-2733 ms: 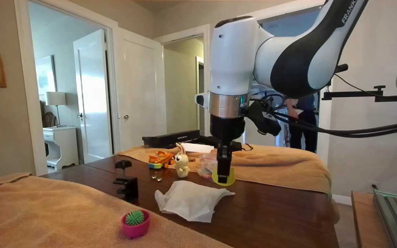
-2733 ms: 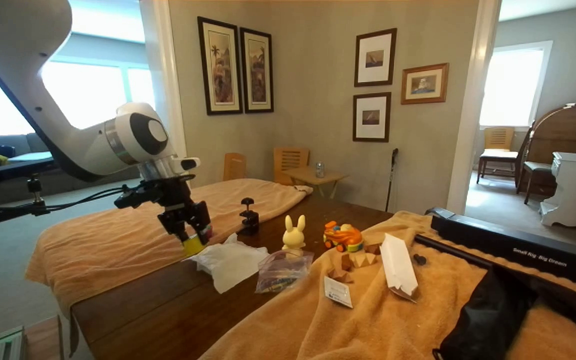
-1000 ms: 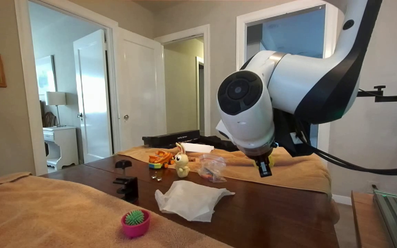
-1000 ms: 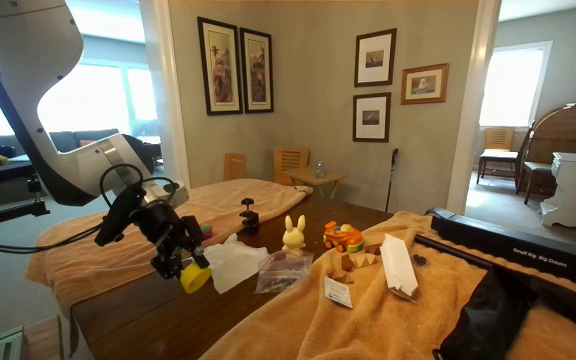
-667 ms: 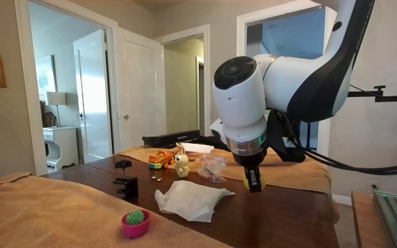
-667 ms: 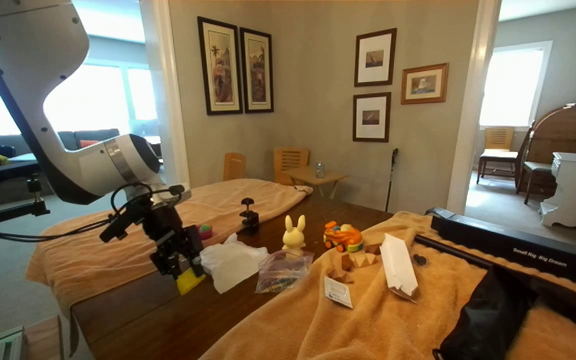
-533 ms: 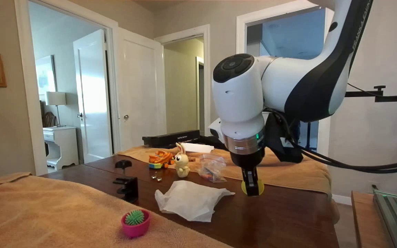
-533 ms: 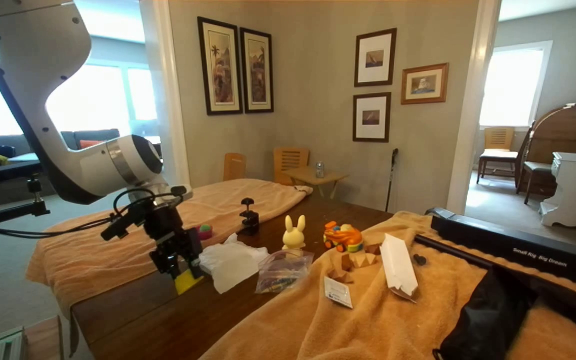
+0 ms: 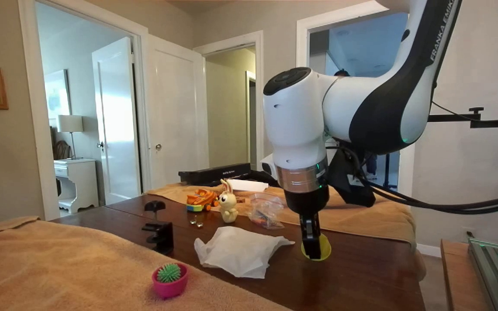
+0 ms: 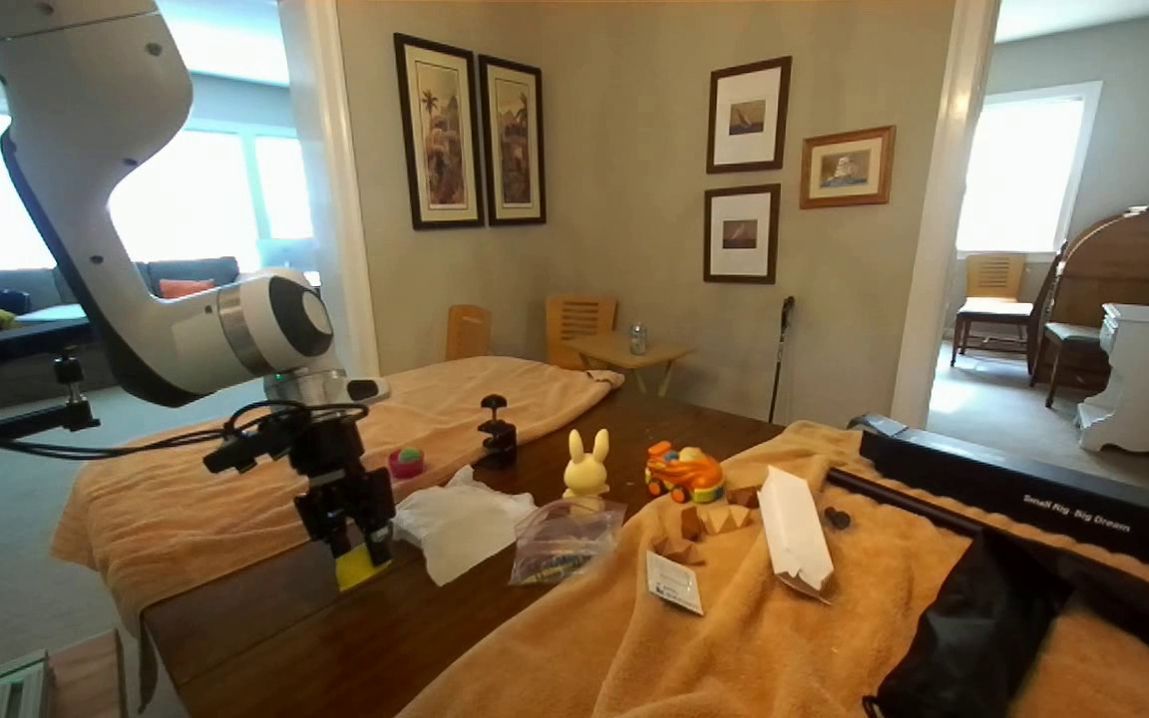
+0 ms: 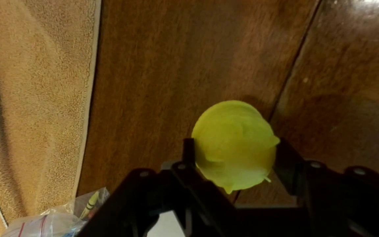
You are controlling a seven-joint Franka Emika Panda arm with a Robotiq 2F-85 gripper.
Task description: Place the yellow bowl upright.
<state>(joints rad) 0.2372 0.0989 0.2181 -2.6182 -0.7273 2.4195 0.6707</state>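
Gripper (image 11: 235,152) snug around the yellow bowl (image 10: 362,567) (contact at both sides); brown table (image 9: 361,272) below; white sheet (image 9: 242,252) nearby.

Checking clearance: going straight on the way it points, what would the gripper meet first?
The table, most likely: the gripper points down at it, holding the bowl. Whether the bowl touches it is unclear.

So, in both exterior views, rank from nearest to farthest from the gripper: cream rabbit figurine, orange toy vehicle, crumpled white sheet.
1. White sheet, beside the held yellow plastic bowl.
2. Rabbit figurine, beyond the sheet.
3. Toy vehicle, past the figurine.
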